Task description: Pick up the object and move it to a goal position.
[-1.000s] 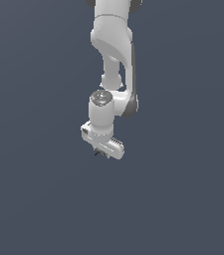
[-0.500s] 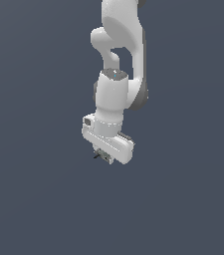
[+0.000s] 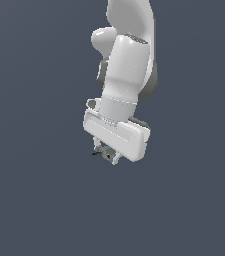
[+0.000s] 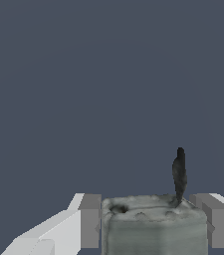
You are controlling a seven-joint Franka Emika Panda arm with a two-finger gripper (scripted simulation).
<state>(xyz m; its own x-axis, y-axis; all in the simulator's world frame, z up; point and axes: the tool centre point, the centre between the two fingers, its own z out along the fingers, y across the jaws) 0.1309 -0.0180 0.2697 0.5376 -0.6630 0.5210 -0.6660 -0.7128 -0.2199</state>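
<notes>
- Exterior view: we see the white arm [image 3: 126, 75] reaching down into a plain slate-grey field, claw [image 3: 106, 153] at its low end.
- The object [image 3: 104, 153], a grey-green block, sits tucked under the claw's palm between the fingertips; its thin dark tip pokes out toward the exterior view's left.
- No table edge, shadow or goal marker is visible here, so we can't tell height or how far along the transfer is.
- Wrist view: the object [image 4: 153, 224] fills the gap between the two pads [image 4: 89, 221], one pad touching each flank. The dark pointed tip [image 4: 179, 174] stands up from the block near one pad.
- Claw state: fairly wide open, clamped on the object, pads flush on both sides with no visible gap.
- Beyond the claw the wrist view shows only flat grey; no target in sight.
- Our read: the pick looks done and we're in the carry step.
- Next move calls for holding clamp force steady and translating smoothly toward the goal, which we can't locate from these views.
- Risk: the block is large against the pads, so a jerk could let it twist or slip.
</notes>
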